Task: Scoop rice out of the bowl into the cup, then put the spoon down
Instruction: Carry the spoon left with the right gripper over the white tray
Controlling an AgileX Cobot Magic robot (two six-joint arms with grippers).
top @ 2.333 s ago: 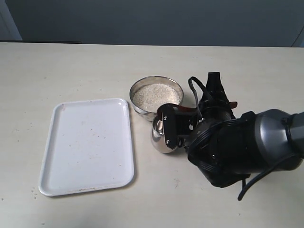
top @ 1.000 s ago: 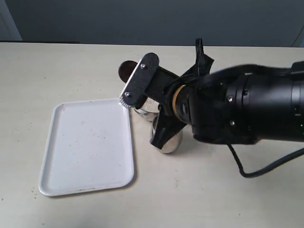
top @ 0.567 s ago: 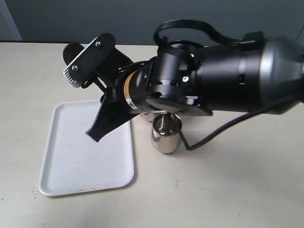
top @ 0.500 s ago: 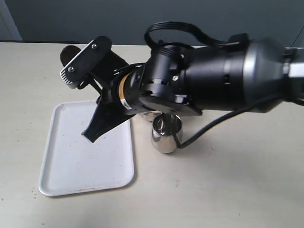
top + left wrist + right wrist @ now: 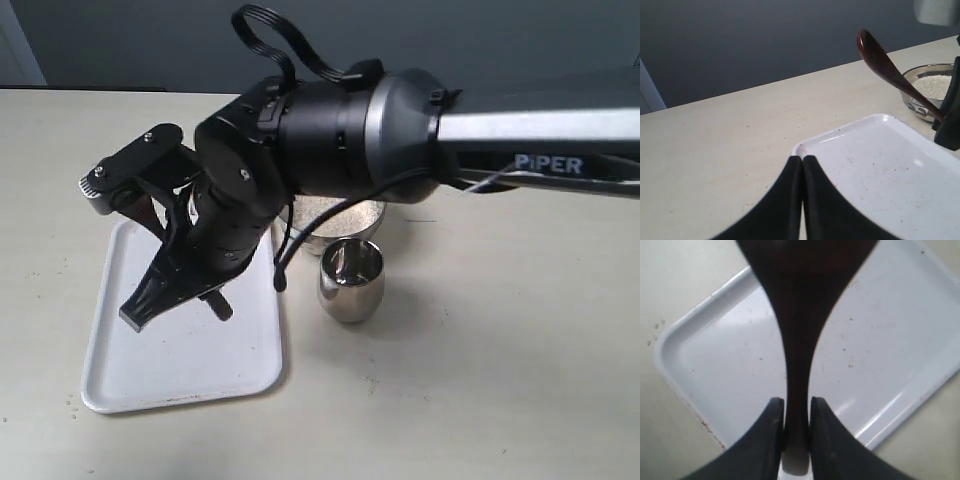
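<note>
My right gripper is shut on the slender handle of the dark reddish-brown wooden spoon. It holds the spoon in the air over the white tray. The spoon's oval bowl sticks out past the fingertips, and I see no rice on it. The steel cup stands upright just right of the tray. Behind the cup, the steel bowl of rice is mostly hidden by the arm. My left gripper is shut and empty near the tray's corner.
The white tray is flat with a low rim and a few specks on it. The right arm's thick black body spans the table's middle above the bowl. Bare beige tabletop surrounds everything.
The right arm has swung left from above the cup and bowl to above the tray, carrying the spoon. Cup, bowl and tray have not moved.
</note>
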